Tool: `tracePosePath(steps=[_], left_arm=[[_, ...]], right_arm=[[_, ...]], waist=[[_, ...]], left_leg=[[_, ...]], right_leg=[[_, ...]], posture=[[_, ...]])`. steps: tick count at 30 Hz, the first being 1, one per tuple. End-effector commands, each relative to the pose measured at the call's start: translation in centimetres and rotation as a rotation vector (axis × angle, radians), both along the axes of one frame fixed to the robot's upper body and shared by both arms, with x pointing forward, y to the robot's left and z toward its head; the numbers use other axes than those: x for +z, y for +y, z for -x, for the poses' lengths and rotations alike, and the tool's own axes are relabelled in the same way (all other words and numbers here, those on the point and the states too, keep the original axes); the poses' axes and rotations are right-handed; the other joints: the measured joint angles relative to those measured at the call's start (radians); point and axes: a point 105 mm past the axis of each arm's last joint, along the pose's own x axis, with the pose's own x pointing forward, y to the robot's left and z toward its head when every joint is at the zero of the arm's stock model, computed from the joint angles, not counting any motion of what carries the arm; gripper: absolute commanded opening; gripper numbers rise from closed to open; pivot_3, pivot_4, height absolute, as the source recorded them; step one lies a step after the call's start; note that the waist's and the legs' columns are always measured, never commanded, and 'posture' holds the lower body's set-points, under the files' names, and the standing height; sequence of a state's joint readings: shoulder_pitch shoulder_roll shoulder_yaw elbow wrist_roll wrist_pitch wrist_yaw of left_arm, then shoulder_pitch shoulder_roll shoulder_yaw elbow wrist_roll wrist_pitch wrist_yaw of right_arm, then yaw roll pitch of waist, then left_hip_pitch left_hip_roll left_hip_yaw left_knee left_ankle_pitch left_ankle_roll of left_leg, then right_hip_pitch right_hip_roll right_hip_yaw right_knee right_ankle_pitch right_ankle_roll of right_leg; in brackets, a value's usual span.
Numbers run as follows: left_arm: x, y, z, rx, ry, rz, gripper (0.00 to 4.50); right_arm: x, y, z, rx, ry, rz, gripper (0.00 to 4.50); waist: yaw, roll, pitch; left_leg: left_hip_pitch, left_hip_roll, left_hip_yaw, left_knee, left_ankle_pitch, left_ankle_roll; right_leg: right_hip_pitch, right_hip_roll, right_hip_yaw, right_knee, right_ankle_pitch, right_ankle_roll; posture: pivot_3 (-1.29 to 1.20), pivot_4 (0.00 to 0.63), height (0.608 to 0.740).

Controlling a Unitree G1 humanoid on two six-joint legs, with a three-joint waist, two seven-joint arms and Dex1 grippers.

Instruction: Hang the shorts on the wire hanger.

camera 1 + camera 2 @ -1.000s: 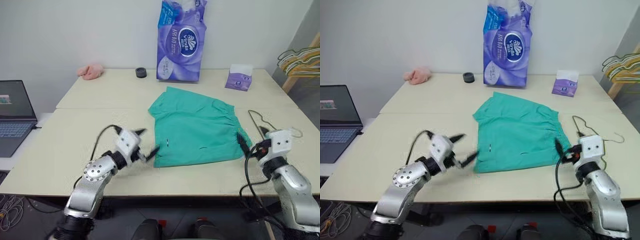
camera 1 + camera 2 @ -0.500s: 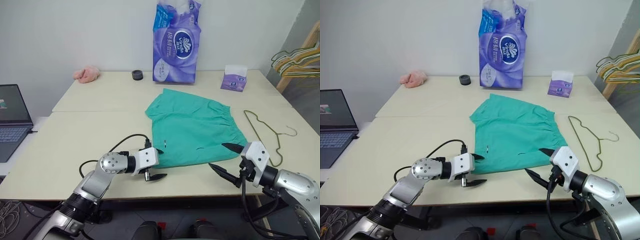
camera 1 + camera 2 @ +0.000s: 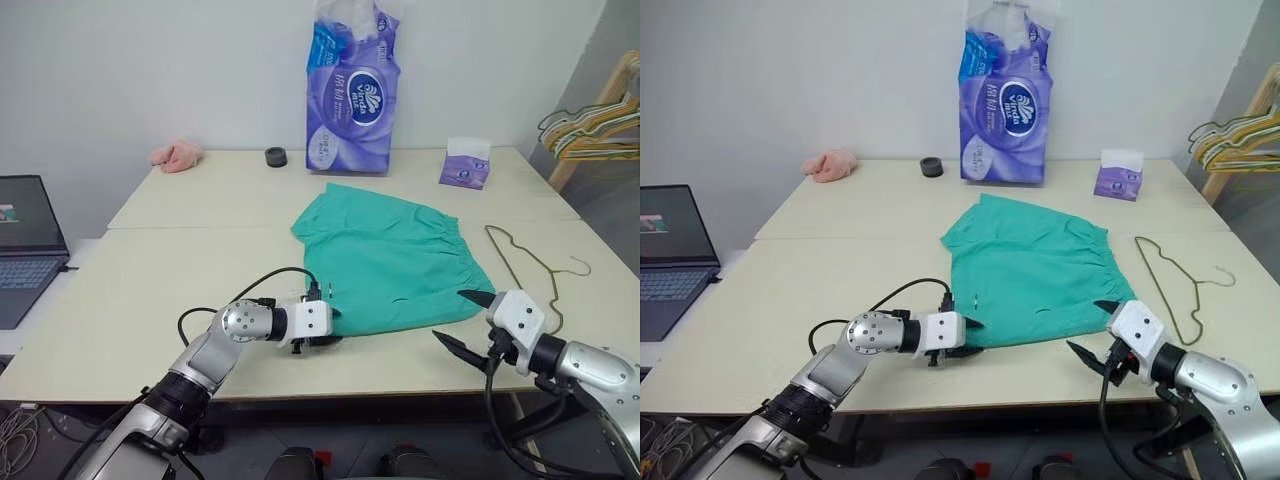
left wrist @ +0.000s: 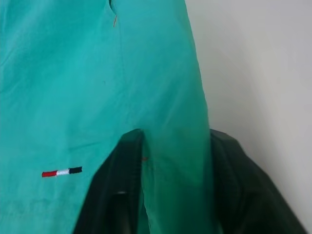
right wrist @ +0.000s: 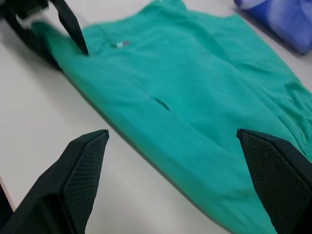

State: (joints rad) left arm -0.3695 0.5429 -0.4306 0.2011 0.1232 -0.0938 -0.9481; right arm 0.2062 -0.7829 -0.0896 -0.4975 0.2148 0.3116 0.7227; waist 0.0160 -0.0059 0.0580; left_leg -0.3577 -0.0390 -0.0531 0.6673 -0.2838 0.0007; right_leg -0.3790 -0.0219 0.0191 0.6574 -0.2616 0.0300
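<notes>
On the left, the left gripper (image 3: 322, 330) has come down to the near left corner of the shorts (image 3: 385, 265) in the last second, and its jaws, wide apart a moment ago, are now closing on the hem; the left wrist view shows the green cloth between the 2 black fingers (image 4: 114, 185), not yet pinched. I judge that the first grasp is still being made, though how firm it is I cannot tell. The shorts lie flat in the middle of the bench (image 3: 140, 290), not lifted yet. The right gripper (image 3: 465, 318) has swung round to the near right corner of the shorts and hovers just beside it, jaws fully released and holding nothing. The wire hanger (image 3: 525, 268) lies untouched on the bench, right of the shorts, so the hanging itself is not begun.
</notes>
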Motion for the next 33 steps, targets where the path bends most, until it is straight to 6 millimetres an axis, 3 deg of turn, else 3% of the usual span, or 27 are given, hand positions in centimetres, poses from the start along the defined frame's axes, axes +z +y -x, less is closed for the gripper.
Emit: tracePosePath(steps=[1,4,7,12,17,21,24,33], left_arm=[[-0.8,1.3,-0.8,0.091,0.038,-0.020,0.84],[0.3,1.1,-1.1,0.111,0.056,0.041,0.02],[1.9,1.3,-1.8,0.142,0.062,0.099,0.02],[3.7,1.8,-2.7,0.169,0.043,0.127,0.02],[5.4,1.7,-3.1,0.165,0.021,0.166,0.02],[5.5,1.6,-2.9,0.154,0.025,0.168,0.02],[5.6,1.8,-2.8,0.150,0.027,0.167,0.00],[4.4,3.5,-1.9,0.107,0.088,0.086,0.00]], right_arm=[[-0.6,-1.1,-0.8,0.036,-0.041,0.178,4.50],[-1.3,-2.5,-1.9,0.085,-0.080,0.335,4.50],[-1.5,-3.9,-3.9,0.132,-0.148,0.496,4.50],[-1.8,-4.5,-6.8,0.184,-0.230,0.641,4.50],[-3.5,-3.9,-8.9,0.292,-0.286,0.771,4.50],[-4.0,-3.5,-10.1,0.315,-0.308,0.791,4.50],[-4.1,-3.1,-10.7,0.317,-0.316,0.773,3.90],[-3.2,-2.8,-10.3,0.347,-0.286,0.699,0.65]], waist=[[-0.001,0.000,0.000],[-0.006,0.000,0.000],[-0.018,-0.001,0.000],[-0.020,-0.002,0.001],[-0.022,-0.002,0.001],[-0.025,-0.005,0.000],[-0.025,-0.007,-0.001],[-0.025,-0.006,-0.001]], left_leg=[[0.000,0.000,0.000,0.000,0.000,0.000],[0.001,0.000,0.001,-0.001,0.000,0.000],[0.001,0.000,0.002,-0.002,0.000,0.000],[0.000,0.000,0.001,-0.003,0.000,0.000],[0.000,0.000,0.002,-0.003,0.000,0.000],[0.001,0.000,0.002,-0.003,0.000,0.000],[0.002,0.000,0.002,-0.003,0.000,0.000],[0.002,0.000,0.002,-0.003,0.000,0.000]], right_leg=[[0.000,0.000,0.000,0.000,0.000,0.000],[0.000,0.000,0.000,0.000,0.000,0.000],[0.000,0.001,0.000,0.000,0.000,0.000],[-0.002,0.001,0.001,0.001,0.000,-0.001],[-0.003,0.000,0.002,0.001,0.002,-0.006],[-0.002,0.000,0.002,0.001,0.002,-0.006],[-0.001,0.000,0.003,0.001,0.003,-0.006],[-0.002,-0.001,0.003,0.001,0.002,-0.007]], posture=[[-0.05,0.031,0.740],[-0.05,0.031,0.740],[-0.05,0.027,0.740],[-0.04,0.024,0.740],[-0.03,0.022,0.740],[-0.02,0.020,0.740],[-0.02,0.019,0.740],[-0.03,0.023,0.740]])
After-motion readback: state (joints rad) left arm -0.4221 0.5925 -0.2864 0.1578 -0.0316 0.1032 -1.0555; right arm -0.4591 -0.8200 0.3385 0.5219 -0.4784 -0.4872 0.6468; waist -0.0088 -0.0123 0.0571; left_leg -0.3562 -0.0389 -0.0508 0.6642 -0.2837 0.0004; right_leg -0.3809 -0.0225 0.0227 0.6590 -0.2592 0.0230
